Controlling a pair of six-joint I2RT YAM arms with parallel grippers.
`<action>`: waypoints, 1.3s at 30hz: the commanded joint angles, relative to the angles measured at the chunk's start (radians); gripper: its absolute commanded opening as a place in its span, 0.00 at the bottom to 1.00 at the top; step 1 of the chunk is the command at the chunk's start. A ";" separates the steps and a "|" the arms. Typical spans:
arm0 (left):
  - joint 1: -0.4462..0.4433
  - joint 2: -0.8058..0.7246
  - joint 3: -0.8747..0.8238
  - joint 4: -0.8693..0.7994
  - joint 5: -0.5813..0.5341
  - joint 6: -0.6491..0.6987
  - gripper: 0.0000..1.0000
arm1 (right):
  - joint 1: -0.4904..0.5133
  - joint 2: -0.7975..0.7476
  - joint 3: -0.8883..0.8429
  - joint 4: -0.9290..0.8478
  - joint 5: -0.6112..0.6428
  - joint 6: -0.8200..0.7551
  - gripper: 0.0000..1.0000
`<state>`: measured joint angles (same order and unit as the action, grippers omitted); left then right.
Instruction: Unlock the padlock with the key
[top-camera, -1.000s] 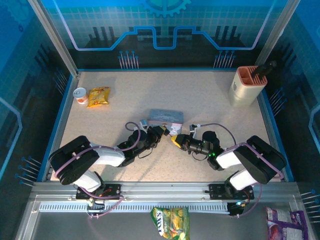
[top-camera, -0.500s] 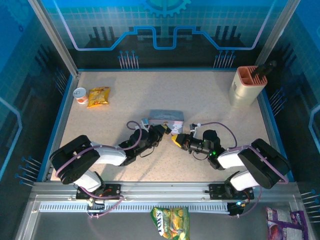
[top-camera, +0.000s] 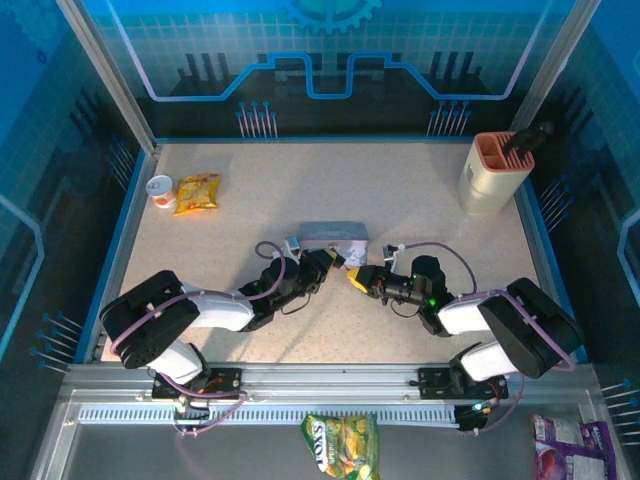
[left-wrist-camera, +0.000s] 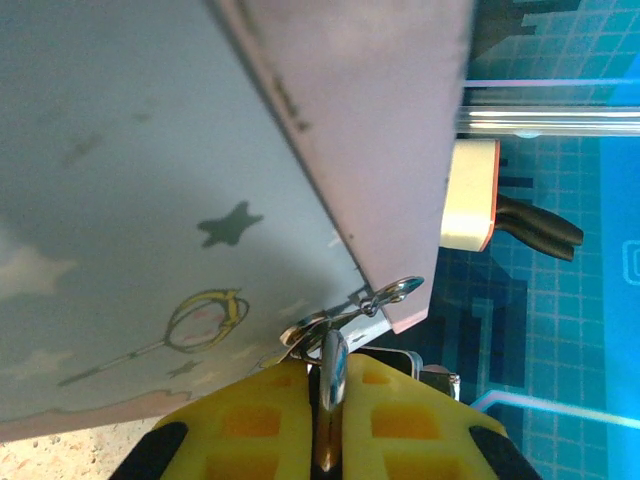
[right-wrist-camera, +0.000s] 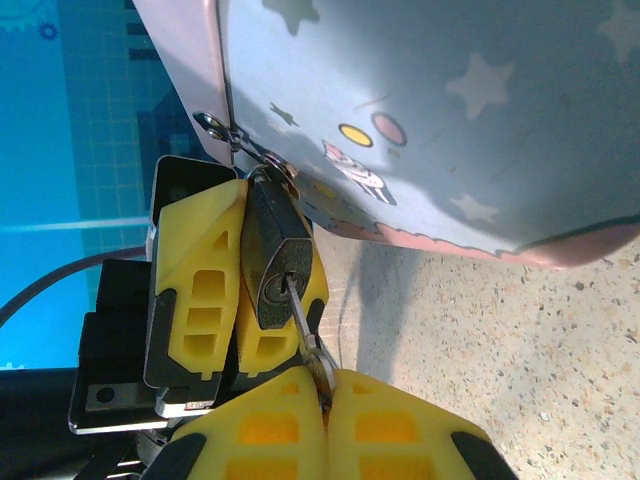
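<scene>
the left gripper (left-wrist-camera: 327, 375) is clamped shut on the padlock (right-wrist-camera: 277, 268), whose shackle is hooked through the hasp at the middle of the tin box's front. the key (right-wrist-camera: 303, 322) is set in the padlock's keyhole and pinched in the closed right gripper (right-wrist-camera: 322, 395), with its head hidden between the fingers. from above, padlock and key cannot be made out between the grippers.

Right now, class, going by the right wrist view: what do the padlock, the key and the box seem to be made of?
The padlock: probably dark metal with a dull sheen, since grey glints show on its face. The key: bare bright metal, thin and shiny. The box: likely painted tin, given its smooth printed stars and firm pink edge, though coated card cannot be ruled out.
</scene>
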<state>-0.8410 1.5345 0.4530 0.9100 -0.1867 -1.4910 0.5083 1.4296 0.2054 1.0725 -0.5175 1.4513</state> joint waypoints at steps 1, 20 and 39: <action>-0.105 -0.012 0.047 0.070 0.299 0.005 0.00 | -0.025 0.004 0.074 0.077 0.076 0.020 0.00; -0.089 0.019 0.058 0.030 0.323 0.039 0.08 | -0.041 -0.157 0.137 -0.240 -0.071 -0.220 0.00; -0.074 0.052 0.061 0.061 0.322 0.036 0.17 | 0.007 -0.196 0.117 -0.305 -0.034 -0.248 0.00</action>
<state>-0.8429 1.5845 0.4816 0.9195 -0.0662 -1.4673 0.5125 1.2507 0.2703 0.7136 -0.6376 1.2358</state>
